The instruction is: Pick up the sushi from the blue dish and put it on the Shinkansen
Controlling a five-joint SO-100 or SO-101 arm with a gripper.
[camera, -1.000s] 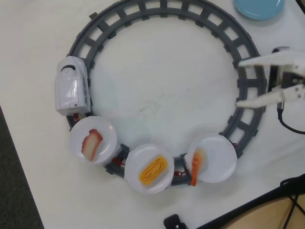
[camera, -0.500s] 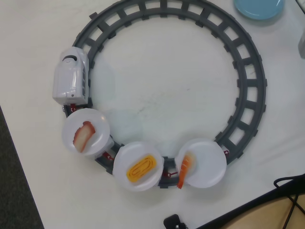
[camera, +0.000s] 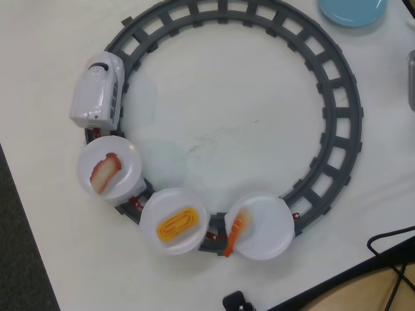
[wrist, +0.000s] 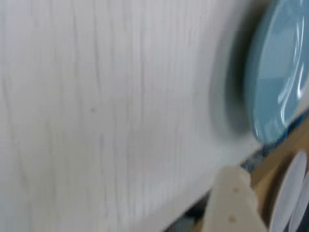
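Sushi (camera: 235,232) overhanging Shinkansen's (camera: 98,91) rear disc edge, blue dish (camera: 352,11) well apart, fingers' (wrist: 231,203) state unclear

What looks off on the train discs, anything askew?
The sushi on the last disc of the Shinkansen sits at the disc's left edge in the overhead view, tilted, one end hanging over the rim toward the track. The other two pieces lie centred on their discs.
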